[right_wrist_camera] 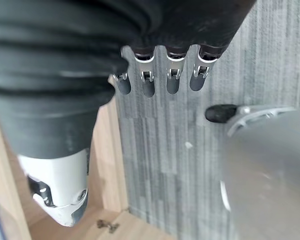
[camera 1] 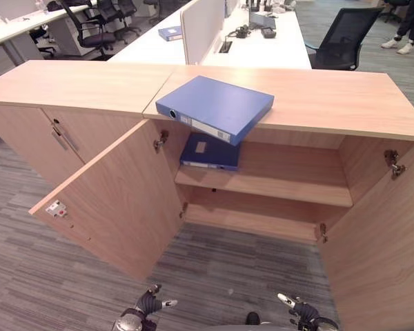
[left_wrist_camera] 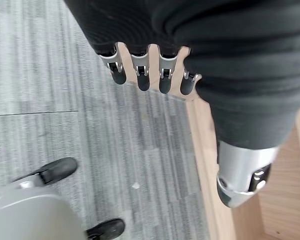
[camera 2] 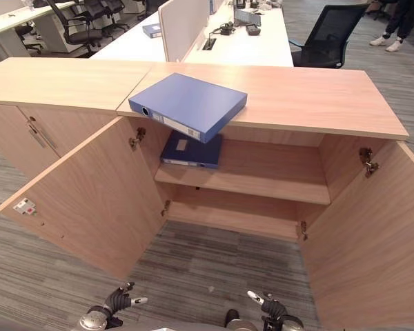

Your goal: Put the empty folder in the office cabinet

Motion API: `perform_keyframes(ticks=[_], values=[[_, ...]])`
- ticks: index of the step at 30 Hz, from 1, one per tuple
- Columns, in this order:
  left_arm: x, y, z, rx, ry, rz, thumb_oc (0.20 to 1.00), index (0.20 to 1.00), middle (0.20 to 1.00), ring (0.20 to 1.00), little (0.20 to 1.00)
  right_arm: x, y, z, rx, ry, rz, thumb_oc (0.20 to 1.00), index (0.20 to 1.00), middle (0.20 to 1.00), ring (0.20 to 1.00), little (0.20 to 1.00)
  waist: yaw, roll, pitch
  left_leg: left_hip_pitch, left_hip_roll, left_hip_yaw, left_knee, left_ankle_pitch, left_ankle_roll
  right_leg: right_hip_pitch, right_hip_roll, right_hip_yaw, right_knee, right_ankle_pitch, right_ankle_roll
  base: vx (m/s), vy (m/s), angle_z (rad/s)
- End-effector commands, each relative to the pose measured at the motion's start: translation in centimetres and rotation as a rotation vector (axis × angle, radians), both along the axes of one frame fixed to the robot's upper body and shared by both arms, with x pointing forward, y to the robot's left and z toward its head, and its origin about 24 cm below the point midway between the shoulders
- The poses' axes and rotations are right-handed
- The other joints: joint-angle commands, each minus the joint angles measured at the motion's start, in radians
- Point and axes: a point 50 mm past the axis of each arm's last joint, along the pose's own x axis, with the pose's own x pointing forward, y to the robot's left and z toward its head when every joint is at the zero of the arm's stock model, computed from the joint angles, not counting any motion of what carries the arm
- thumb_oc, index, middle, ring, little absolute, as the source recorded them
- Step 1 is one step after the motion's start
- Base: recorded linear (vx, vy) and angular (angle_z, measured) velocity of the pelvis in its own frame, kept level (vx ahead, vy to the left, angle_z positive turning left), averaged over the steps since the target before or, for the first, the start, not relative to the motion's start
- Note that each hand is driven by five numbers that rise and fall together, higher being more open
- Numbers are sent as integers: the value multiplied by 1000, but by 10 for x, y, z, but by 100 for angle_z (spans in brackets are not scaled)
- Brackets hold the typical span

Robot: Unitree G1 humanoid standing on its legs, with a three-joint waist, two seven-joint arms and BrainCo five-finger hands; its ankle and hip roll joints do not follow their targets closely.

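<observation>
A blue folder (camera 1: 215,107) lies flat on the wooden cabinet top (camera 1: 331,96), its near corner overhanging the front edge. Below it, a second blue folder (camera 1: 209,152) rests on the left end of the upper shelf (camera 1: 290,172) inside the cabinet. Both doors stand wide open, the left door (camera 1: 117,200) and the right door (camera 1: 386,241). My left hand (camera 1: 146,307) and right hand (camera 1: 300,314) hang low over the carpet, well short of the cabinet. Both are open and hold nothing; their straight fingers (left_wrist_camera: 142,75) (right_wrist_camera: 172,75) show in the wrist views.
A closed cabinet (camera 1: 55,131) adjoins on the left. Behind stand white desks with a partition (camera 1: 200,27), another blue folder (camera 1: 170,32), a black office chair (camera 1: 345,38) and a person's legs (camera 1: 403,27). The lower shelf (camera 1: 262,221) is bare.
</observation>
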Motion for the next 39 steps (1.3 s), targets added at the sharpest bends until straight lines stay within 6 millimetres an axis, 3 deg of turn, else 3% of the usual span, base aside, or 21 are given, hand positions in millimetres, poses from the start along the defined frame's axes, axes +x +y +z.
perform_keyframes(ticks=[1, 12, 16, 18, 19, 20, 22, 23, 26, 28, 30, 31, 34, 38, 39], values=[[14, 3, 6, 9, -60, -3, 1000, 1000, 1000, 1000, 1000, -2, 0, -1, -11, 13, 22, 1000, 1000, 1000, 1000, 1000, -6, -24, -22, -23, -18, 40, 3, 10, -32, 40, -95, 108, -25, -7, 121, 61, -142, -1], [15, -2, 5, 0, -58, -14, 1000, 1000, 1000, 1000, 1000, -7, -9, 0, -34, 24, 45, 1000, 1000, 1000, 1000, 1000, -36, 2, -11, 1, 26, 42, 14, 22, -63, 52, -68, 124, -5, -51, 92, 30, -108, -3], [27, -6, 10, -13, -92, -28, 1000, 1000, 1000, 1000, 1000, -2, -12, 2, -41, 7, 50, 1000, 1000, 1000, 1000, 1000, -45, 2, 27, -97, 57, 36, 199, 87, -109, 54, -51, 122, 20, -80, 60, -55, -117, 6], [35, -9, 13, -21, -117, -36, 1000, 1000, 1000, 1000, 1000, 4, -14, 5, -43, -16, 59, 1000, 1000, 1000, 1000, 1000, -47, -22, 63, -215, 66, 41, 391, 158, -135, 65, -61, 115, 28, -91, 38, -79, -121, 38], [35, -9, 13, -21, -117, -36, 1000, 1000, 1000, 1000, 1000, 4, -14, 5, -42, -16, 59, 1000, 1000, 1000, 1000, 1000, -48, -21, 63, -219, 66, 39, 395, 157, -136, 65, -60, 114, 27, -91, 38, 118, -70, 24], [34, -12, 12, -31, -110, -40, 1000, 1000, 1000, 1000, 1000, 1, -18, 5, -61, 4, 79, 1000, 1000, 1000, 1000, 1000, -41, -24, 62, -259, 104, 90, 336, 156, -123, 94, -68, 111, 7, -103, 45, 138, 6, -6], [32, -13, 11, -32, -101, -44, 1000, 1000, 1000, 1000, 1000, -1, -19, 5, -63, 13, 78, 1000, 1000, 1000, 1000, 1000, -34, -27, 58, -261, 102, 103, 291, 138, -114, 104, -73, 115, -4, -106, 53, 195, 34, -8], [29, -14, 10, -33, -94, -46, 1000, 1000, 1000, 1000, 1000, -1, -20, 5, -68, 14, 71, 1000, 1000, 1000, 1000, 1000, -25, -25, 55, -282, 90, 96, 244, 138, -108, 116, -73, 116, -19, -109, 59, 253, 74, 4], [27, -14, 8, -30, -82, -35, 1000, 1000, 1000, 1000, 1000, 1, -23, 6, -72, 6, 55, 1000, 1000, 1000, 1000, 1000, 10, -7, 56, -347, 59, 33, 74, 206, -107, 154, -53, 146, -50, -128, 66, 267, 90, 29], [26, -8, 6, -18, -68, 21, 1000, 1000, 1000, 1000, 1000, 5, -19, 6, -71, 2, 72, 1000, 1000, 1000, 1000, 1000, 38, -15, 63, -434, 41, -10, 19, 226, -125, 187, -50, 193, -54, -163, 71, 318, 96, -41], [21, -5, 5, -11, -53, 39, 1000, 1000, 1000, 1000, 1000, 5, -17, 5, -69, 5, 77, 1000, 1000, 1000, 1000, 1000, 45, -19, 59, -449, 45, -4, 23, 237, -126, 201, -51, 207, -54, -175, 74, 319, 151, -62], [7, 3, 0, 4, -5, 70, 1000, 1000, 1000, 1000, 1000, 0, -12, 3, -61, 27, 104, 1000, 1000, 1000, 1000, 1000, 57, -21, 29, -421, 57, 1, 8, 250, -120, 225, -52, 229, -54, -194, 85, 346, 200, -52], [3, 9, -1, 14, 6, 92, 1000, 1000, 1000, 1000, 1000, -4, -6, 0, -49, 40, 118, 1000, 1000, 1000, 1000, 1000, 62, -38, 10, -404, 52, 17, 12, 264, -110, 236, -69, 241, -54, -198, 92, 276, 182, -58], [8, 19, 3, 40, -8, 92, 1000, 1000, 1000, 1000, 1000, -3, 3, -2, -25, 42, 113, 1000, 1000, 1000, 1000, 1000, 72, -83, -17, -371, 17, 49, 14, 226, -61, 188, -107, 264, 54, -189, 127, 250, 214, -24], [13, 23, 6, 51, -24, 85, 1000, 1000, 1000, 1000, 1000, 5, 8, -1, -11, 18, 114, 1000, 1000, 1000, 1000, 1000, 71, -93, -15, -343, 3, 68, 9, 201, -36, 137, -108, 269, 146, -147, 147, 148, 168, -36]])
